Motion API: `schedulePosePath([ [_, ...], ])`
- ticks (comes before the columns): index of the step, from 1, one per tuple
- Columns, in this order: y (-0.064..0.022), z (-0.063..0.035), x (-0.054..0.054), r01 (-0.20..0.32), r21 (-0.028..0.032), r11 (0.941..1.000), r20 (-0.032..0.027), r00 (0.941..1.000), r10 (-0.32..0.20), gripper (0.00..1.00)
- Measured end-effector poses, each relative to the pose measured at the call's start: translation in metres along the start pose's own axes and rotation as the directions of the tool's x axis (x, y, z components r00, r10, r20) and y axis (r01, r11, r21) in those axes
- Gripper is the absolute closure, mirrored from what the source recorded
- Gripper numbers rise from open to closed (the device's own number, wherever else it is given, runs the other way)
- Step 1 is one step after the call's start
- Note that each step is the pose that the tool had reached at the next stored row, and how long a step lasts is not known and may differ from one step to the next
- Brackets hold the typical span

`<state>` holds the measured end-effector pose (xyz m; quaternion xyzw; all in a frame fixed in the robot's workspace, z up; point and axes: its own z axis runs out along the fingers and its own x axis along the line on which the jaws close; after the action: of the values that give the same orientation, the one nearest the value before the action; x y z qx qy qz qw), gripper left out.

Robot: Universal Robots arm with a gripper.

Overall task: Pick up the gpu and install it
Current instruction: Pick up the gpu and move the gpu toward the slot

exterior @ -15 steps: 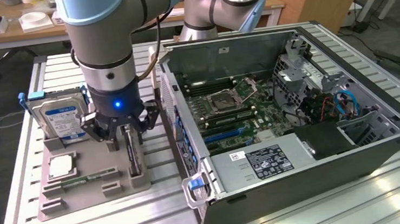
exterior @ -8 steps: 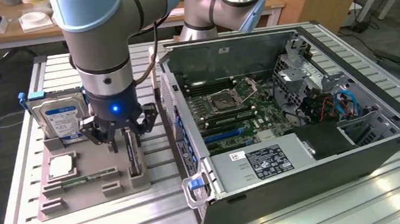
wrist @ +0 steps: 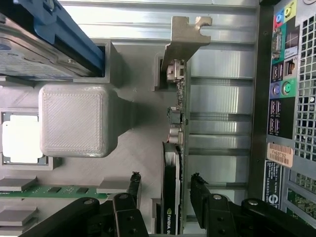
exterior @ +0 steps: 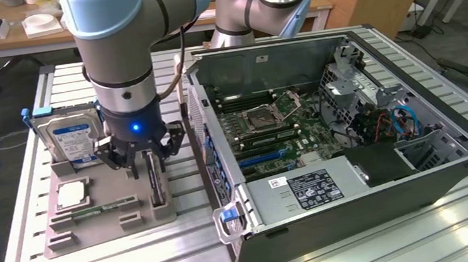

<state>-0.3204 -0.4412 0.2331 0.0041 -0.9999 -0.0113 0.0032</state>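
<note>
We are seeing the gripper (exterior: 142, 169) hanging wide open over the grey holder (exterior: 73, 237) in the lower left of the exterior view. Its fingers (wrist: 134, 183) are sitting one on each side of the gpu (wrist: 171, 212), with a little gap on both sides, so it is holding nothing. The gpu is standing on its thin edge in a slot of the holder, just beside the open computer case (exterior: 352, 222).

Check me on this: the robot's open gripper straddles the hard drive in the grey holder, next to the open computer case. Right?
Not quite. The open gripper straddles the gpu, standing on edge in the grey holder, with a finger on each side; the hard drive stands apart. The wrist view shows it. The open computer case is alongside.
</note>
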Motion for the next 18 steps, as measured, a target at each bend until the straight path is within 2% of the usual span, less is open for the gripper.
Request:
schedulePosePath([
  [18, -0.0001, 0.0011, -0.0014, 0.000, 0.0002, 1.0000, 0.0010, 1.0000, 0.000, 0.47],
])
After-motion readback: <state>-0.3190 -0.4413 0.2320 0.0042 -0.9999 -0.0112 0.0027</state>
